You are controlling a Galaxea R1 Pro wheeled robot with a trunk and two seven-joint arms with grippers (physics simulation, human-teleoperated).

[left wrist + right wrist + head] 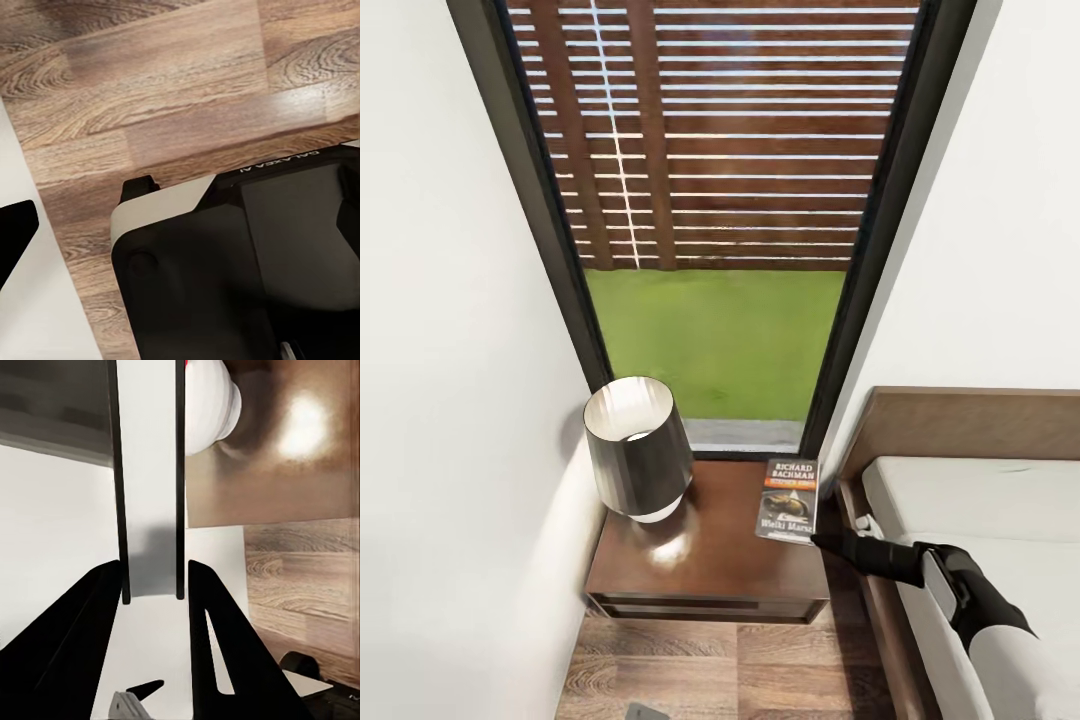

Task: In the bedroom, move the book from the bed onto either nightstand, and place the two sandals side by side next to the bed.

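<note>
The book [790,500], dark with an orange band, sits face up over the right part of the nightstand [710,570], beside the bed [960,500]. My right gripper [818,540] reaches in from the bed side and meets the book's near corner. In the right wrist view the book [150,472] runs edge-on between the two black fingers [97,607], which press on both covers, so the right gripper [154,577] is shut on it. One dark fingertip [15,232] of the left gripper shows against the white surface beside the floor [150,75]. The sandals are out of view.
A dark-shaded lamp [637,445] with a white base stands on the nightstand's left half. A white wall hems the nightstand in on the left, and a tall window [720,200] is behind it. The brown headboard [960,420] rises at right. My black base [247,270] stands on the planks.
</note>
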